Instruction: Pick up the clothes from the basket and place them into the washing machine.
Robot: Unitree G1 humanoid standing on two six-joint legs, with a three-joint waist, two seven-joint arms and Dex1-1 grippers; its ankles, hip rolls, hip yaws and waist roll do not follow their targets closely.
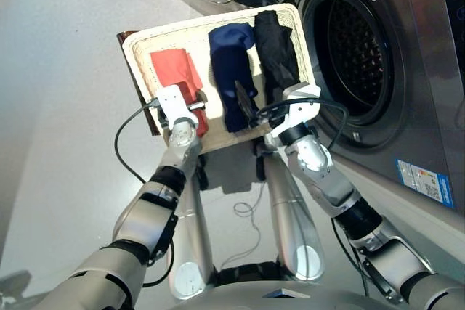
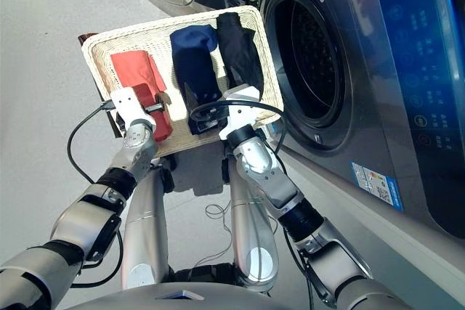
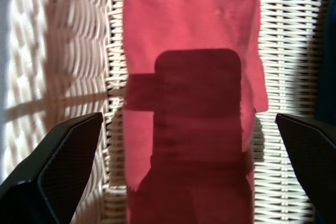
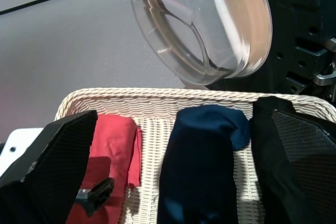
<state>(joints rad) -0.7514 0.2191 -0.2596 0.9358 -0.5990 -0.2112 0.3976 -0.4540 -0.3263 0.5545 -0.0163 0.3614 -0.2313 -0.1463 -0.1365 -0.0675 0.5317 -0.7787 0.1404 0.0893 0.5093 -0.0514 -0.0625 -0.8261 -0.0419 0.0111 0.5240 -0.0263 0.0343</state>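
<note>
Clothes lie side by side in the basket [image 1: 138,52]: I see the red roll [image 1: 178,70] at its left end, the navy roll [image 1: 232,70] in the middle and the black roll [image 1: 276,49] along its right edge, next to the washer [image 1: 407,63] with its door [image 4: 205,24] swung open. My left gripper [image 3: 173,171] hangs over the red roll, fingers spread wide and empty. My right gripper [image 4: 173,182] sits over the near edge above the navy roll, also wide open.
</note>
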